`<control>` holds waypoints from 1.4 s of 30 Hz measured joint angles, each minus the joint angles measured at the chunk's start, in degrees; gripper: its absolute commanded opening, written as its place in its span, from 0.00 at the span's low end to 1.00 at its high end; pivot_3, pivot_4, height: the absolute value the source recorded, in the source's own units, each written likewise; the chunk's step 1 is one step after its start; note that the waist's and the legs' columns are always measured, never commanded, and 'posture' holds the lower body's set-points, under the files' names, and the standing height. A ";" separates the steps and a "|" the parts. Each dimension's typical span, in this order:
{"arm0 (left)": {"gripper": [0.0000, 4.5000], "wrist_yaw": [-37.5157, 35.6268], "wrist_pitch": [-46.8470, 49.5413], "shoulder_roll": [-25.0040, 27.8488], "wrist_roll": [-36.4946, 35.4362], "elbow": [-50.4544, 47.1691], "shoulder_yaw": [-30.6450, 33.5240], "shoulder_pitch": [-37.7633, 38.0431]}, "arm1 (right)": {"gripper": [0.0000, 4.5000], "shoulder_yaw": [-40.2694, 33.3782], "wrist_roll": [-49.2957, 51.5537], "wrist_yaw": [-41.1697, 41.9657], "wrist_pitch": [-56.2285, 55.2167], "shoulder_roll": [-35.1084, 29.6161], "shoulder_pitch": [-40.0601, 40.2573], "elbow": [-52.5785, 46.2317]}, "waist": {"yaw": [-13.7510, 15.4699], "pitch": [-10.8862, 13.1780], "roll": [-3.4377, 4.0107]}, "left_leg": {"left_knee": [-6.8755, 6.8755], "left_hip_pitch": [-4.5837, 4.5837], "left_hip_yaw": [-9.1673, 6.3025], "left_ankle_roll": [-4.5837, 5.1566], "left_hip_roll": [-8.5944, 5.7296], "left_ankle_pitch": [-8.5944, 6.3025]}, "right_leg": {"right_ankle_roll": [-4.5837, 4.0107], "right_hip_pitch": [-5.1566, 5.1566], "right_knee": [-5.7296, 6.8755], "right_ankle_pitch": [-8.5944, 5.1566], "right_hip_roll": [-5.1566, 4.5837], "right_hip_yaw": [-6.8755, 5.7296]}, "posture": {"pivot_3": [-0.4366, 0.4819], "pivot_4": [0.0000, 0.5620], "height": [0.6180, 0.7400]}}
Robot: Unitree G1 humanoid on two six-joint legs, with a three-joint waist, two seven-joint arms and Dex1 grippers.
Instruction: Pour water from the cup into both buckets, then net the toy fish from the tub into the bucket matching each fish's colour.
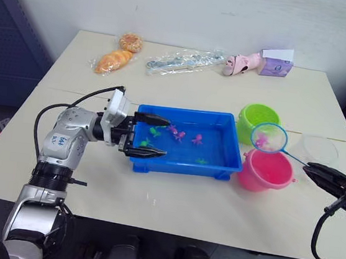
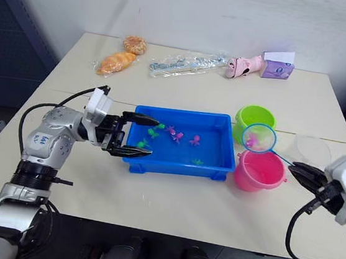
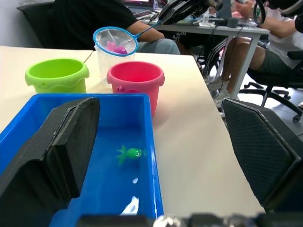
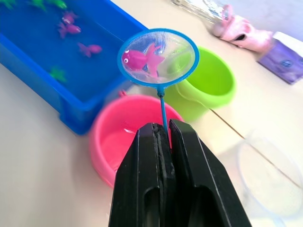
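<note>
Clamped tight in the right pincer [image 4: 162, 137] is the thin handle of the net [image 4: 158, 57], whose blue hoop hangs above the pink bucket [image 1: 266, 170] with one pink fish [image 4: 140, 58] lying in the mesh. Just behind that pail stands the lime green bucket [image 1: 258, 121], and the clear cup [image 1: 319, 149] sits on the worktop [image 1: 171, 198] to their right. At the left end of the blue tub [image 1: 182, 164], the left pincer [image 1: 148, 136] gapes wide with nothing in it, one finger over the tub's water and the other at its near rim. Pink and green toy fish [image 1: 180, 135] float in the tub. Along the worktop's far edge lie bagged bread [image 1: 115, 58], a clear plastic packet [image 1: 182, 60], a pink toy [image 1: 243, 64] and a purple box [image 1: 277, 63].
</note>
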 measured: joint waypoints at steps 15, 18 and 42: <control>0.98 1.85 -0.52 -4.49 0.86 0.65 -1.04 -1.16 | 0.00 0.75 -27.96 -15.63 -52.16 3.76 6.92 17.73 | -0.08 -0.01 0.01 | -0.01 0.12 0.10 -0.16 0.00 0.11 | 0.02 -0.02 -0.03 -0.01 0.03 0.13 | 0.48 0.27 1.00; 0.98 2.58 -0.49 -5.51 0.88 0.64 -1.13 -1.16 | 0.00 0.84 -38.99 -23.83 -62.72 2.19 6.48 20.99 | 0.00 -0.01 0.01 | -0.02 0.13 0.09 -0.20 0.00 0.14 | 0.02 -0.02 -0.03 -0.02 0.03 0.13 | 0.48 0.27 1.00; 0.98 6.35 0.10 -7.51 0.97 0.15 -1.64 -1.13 | 0.00 4.91 -66.70 -55.49 -72.71 0.11 12.38 27.26 | -0.03 -0.05 0.09 | -0.06 0.18 0.13 -0.31 0.00 0.22 | 0.01 -0.02 -0.02 -0.02 0.07 0.20 | 0.48 0.27 1.00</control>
